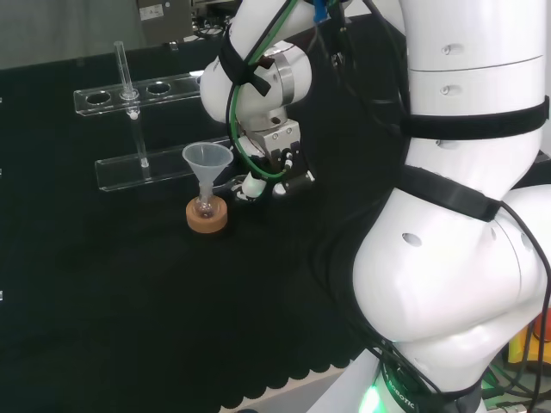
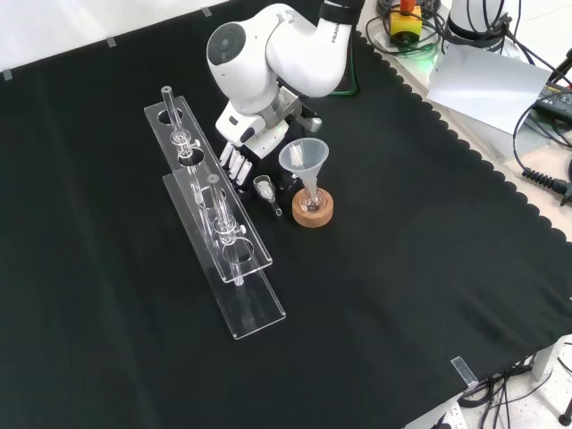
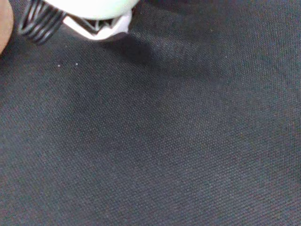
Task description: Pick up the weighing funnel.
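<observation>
The funnel (image 2: 304,158) stands mouth up with its stem down in a small flask (image 2: 311,204) on a cork ring (image 2: 314,213), just beyond the thumb side of the hand (image 2: 250,138) in the front view; whether the flask holds anything besides the stem is too small to tell, and the cone looks empty. One clear two-level rack stands on the far side of the fingers (image 2: 232,165), with thin clear tubes (image 2: 168,105) upright in some holes; their number is hard to make out through the clear plastic. The weighing funnel (image 2: 266,190) lies on the black cloth (image 3: 164,141) just beside the fingertips, between them and the cork ring. Its long axis runs slantwise in the front view, the wider scoop end nearest the fingers and the short stem pointing away, down and to the right. The fingers are straight and side by side, tips down at the cloth, holding nothing; whether they touch the weighing funnel cannot be told. In the head view that piece shows only in part, and a blurred white part of the hand cuts across the wrist view
</observation>
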